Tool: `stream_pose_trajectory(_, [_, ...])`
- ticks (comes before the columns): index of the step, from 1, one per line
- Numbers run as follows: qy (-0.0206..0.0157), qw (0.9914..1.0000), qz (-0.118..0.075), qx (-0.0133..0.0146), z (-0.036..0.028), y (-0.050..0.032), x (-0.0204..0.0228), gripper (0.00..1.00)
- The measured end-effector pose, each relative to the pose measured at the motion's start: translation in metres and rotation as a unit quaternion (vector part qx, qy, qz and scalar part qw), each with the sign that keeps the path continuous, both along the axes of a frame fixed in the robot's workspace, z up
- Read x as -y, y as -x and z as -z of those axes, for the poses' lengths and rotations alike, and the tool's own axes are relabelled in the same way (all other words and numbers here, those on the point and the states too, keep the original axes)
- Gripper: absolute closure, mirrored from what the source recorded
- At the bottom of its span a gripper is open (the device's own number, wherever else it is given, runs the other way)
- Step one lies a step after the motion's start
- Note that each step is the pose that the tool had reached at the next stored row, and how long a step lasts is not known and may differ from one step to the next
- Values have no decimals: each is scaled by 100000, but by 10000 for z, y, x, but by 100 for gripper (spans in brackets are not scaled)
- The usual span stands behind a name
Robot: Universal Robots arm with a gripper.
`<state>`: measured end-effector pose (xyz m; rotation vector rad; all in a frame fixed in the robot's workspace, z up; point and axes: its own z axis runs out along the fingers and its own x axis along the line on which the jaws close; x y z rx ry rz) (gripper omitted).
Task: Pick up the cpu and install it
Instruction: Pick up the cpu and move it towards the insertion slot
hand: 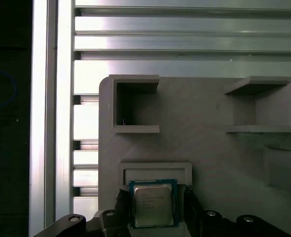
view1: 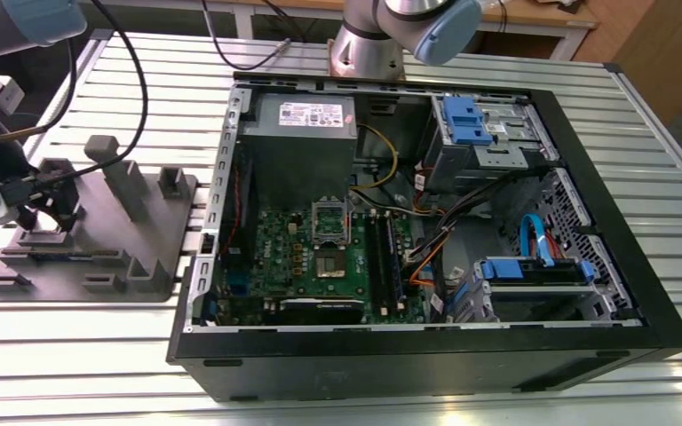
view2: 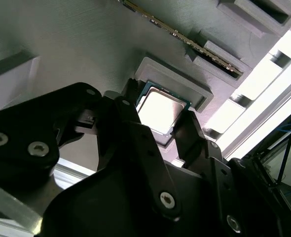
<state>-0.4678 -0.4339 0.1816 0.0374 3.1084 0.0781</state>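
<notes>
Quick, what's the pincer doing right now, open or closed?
Pincer: open, straddling the cpu in the grey fixture, not clamped on it.

The cpu point(hand: 153, 203) is a small flat square chip with a silver-grey metal top and a thin green border showing round the edge. It lies level with the metal side up, on the grey fixture point(hand: 209, 138), inside a shallow square pocket point(hand: 155, 168) with a raised rim close to one edge of that fixture. Its sides run parallel to the pocket's walls. In the second wrist view the top point(view2: 160, 111) catches the light and glares nearly white; in the first wrist view it is duller and carries faint print.
</notes>
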Motion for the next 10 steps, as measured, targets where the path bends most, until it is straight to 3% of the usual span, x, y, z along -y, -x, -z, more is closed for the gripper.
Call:
stream_pose_trajectory(1, [-1,100000,1,1,0,0,0,44])
stream_pose_trajectory(10, [-27,100000,1,11,-3,0,0,44])
